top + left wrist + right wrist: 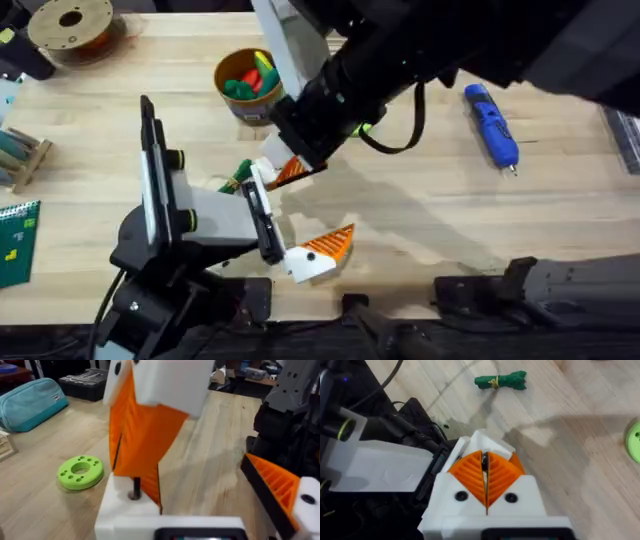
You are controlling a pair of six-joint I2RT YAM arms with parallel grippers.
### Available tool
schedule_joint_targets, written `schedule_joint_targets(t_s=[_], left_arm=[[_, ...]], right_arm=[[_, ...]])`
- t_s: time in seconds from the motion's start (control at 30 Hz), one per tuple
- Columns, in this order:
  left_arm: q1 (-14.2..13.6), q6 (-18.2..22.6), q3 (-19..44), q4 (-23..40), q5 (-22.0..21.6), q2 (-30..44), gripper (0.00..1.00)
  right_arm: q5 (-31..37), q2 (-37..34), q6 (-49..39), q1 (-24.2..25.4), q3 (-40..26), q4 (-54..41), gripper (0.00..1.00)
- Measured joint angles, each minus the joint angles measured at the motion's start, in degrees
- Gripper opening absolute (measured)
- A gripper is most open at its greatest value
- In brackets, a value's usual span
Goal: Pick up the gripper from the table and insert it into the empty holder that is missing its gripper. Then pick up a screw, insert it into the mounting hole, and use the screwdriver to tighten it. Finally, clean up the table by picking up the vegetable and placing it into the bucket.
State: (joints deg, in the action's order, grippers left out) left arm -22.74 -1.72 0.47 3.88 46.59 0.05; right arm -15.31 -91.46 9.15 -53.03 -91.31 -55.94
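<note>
Two grippers meet near the middle of the table [420, 215]. My left gripper [205, 495] is spread wide, one white finger base low in its own view and the orange ribbed finger far off to the other side. My right gripper [484, 457] has its orange pads pressed flat together, and their tips come down against that white finger base. A thin dark pin [134, 489] sits at the seam of the pads; I cannot tell whether it is a screw.

From overhead my right arm is a large dark blur that covers most of a lime-green ring lying flat on the wood. The vegetable [500, 381] lies on the table just beside both grippers, half hidden from above. The bucket [250, 85] stands beyond it with red, yellow and green toys inside. The screwdriver [492, 122] lies well apart, on my right.
</note>
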Motion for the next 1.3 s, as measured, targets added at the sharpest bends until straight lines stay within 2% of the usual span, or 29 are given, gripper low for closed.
schedule_joint_targets(t_s=[1.3], left_arm=[[0.00,-0.07,0.00,0.00,0.15,0.04,0.987]], right_arm=[[-0.08,-1.05,-0.13,-0.01,0.00,0.59,0.008]])
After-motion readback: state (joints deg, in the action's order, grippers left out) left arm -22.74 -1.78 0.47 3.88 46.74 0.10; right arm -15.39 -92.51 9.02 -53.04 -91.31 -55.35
